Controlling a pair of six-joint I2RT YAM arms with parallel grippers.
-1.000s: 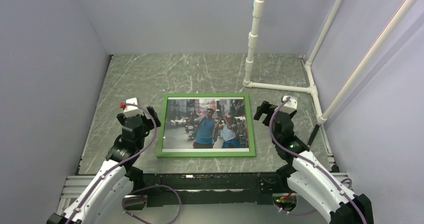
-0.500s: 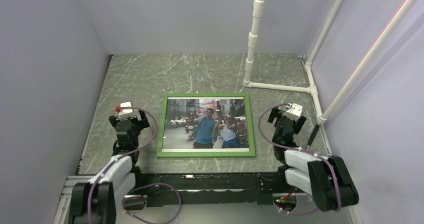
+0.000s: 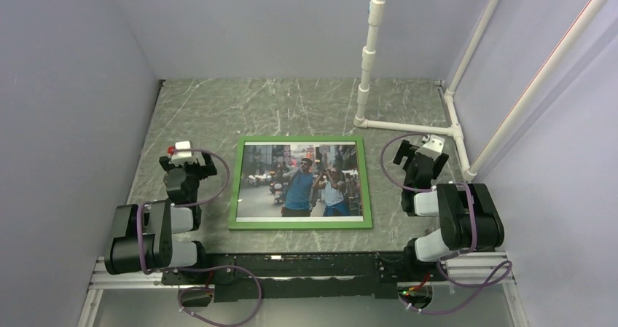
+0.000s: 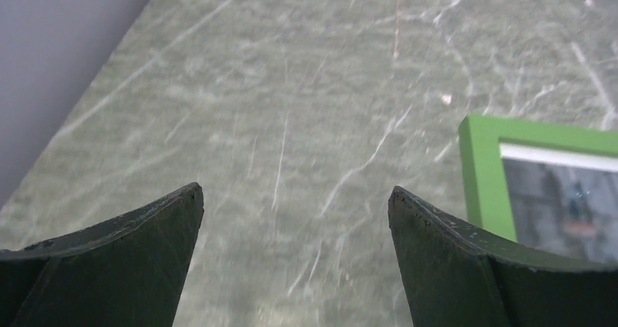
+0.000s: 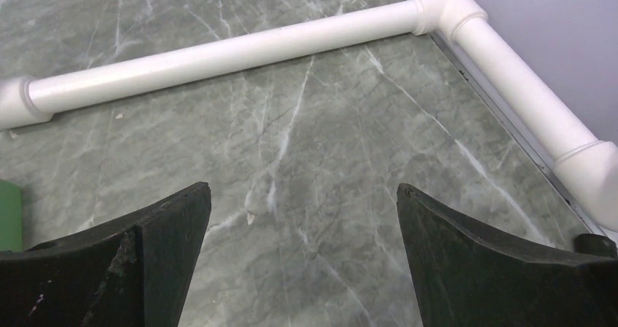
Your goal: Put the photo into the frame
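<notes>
Two open, empty pincers: left pincer (image 3: 188, 168) and right pincer (image 3: 417, 159) flank the frame (image 3: 235, 188), which holds the photo (image 3: 300, 181); long axis crosswise, each arm equally near.

The frame (image 3: 300, 226) lay flat mid-table, with bare tabletop (image 3: 218, 108) open on both sides and beyond it. The left gripper (image 4: 295, 196), jaws spread, faced open surface, the frame's green corner just to its right. Ahead of the right gripper (image 5: 304, 188), also spread, white pipes (image 5: 218, 54) on the table fenced the far-right corner.
</notes>
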